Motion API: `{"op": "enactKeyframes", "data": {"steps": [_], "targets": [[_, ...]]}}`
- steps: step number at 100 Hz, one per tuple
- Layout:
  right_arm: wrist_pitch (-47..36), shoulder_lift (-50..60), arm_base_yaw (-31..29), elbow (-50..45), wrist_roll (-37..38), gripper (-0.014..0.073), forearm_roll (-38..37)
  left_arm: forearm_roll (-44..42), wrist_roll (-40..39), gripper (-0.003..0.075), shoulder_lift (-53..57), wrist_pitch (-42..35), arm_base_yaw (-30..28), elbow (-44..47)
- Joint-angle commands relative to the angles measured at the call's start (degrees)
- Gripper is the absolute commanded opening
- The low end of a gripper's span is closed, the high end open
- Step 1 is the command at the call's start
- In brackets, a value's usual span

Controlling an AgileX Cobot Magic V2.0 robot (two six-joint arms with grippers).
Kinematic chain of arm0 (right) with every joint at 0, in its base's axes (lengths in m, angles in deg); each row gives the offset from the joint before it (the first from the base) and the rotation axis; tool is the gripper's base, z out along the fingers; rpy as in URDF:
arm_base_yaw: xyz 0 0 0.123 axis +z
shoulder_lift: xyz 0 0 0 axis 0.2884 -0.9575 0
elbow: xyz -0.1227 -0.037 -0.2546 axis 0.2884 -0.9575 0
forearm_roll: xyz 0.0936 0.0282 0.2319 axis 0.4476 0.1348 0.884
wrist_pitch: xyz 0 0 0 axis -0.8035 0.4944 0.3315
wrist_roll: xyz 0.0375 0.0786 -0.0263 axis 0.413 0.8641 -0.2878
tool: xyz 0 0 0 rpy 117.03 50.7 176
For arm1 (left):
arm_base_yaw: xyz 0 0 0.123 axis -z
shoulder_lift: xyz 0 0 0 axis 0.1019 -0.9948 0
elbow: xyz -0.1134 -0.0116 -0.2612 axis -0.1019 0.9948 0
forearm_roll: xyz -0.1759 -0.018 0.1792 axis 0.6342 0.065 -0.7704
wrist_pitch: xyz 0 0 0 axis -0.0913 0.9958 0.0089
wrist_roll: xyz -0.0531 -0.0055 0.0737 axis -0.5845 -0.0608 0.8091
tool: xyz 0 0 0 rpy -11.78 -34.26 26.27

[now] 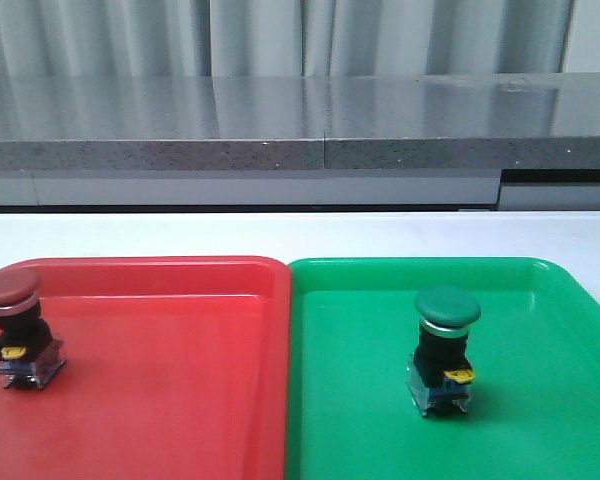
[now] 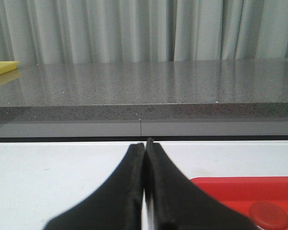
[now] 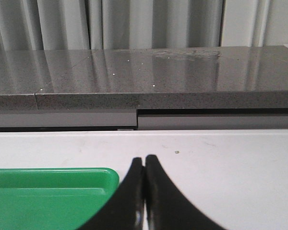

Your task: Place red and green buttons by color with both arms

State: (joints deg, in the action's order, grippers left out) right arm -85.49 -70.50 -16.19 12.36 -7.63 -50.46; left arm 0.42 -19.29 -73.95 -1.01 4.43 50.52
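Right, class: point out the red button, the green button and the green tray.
red button (image 1: 10, 288), front view, on its cap.
green button (image 1: 447, 306), front view, on its cap.
green tray (image 1: 560, 400), front view, on bare floor.

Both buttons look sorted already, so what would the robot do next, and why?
Probably nothing more than stay parked. The red button stands in the red tray, the green button in the green tray, and the left gripper and right gripper are shut, holding nothing.

One button (image 1: 18, 325) stands in the left tray (image 1: 180, 400); the other button (image 1: 443, 350) stands in the right tray (image 1: 540, 400) beside it.
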Motion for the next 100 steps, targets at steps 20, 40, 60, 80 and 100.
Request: {"op": "enactKeyframes", "data": {"steps": [20, 40, 60, 80, 100], "targets": [[-5.22, 1.29, -0.41, 1.08, -0.55, -0.0064, -0.03, 0.5, -0.63, -0.002, 1.84, -4.45, 0.13, 0.61], [-5.22, 1.29, -0.41, 1.08, -0.55, -0.0064, -0.03, 0.5, -0.63, -0.002, 1.84, -4.45, 0.13, 0.61], [-5.22, 1.29, -0.41, 1.08, -0.55, -0.0064, -0.03, 0.5, -0.63, -0.002, 1.84, -4.45, 0.13, 0.61], [-5.22, 1.29, -0.41, 1.08, -0.55, -0.0064, -0.03, 0.5, -0.63, -0.002, 1.84, -4.45, 0.13, 0.61], [-5.22, 1.29, -0.41, 1.08, -0.55, -0.0064, -0.03, 0.5, -0.63, -0.002, 1.84, -4.45, 0.13, 0.61]]}}
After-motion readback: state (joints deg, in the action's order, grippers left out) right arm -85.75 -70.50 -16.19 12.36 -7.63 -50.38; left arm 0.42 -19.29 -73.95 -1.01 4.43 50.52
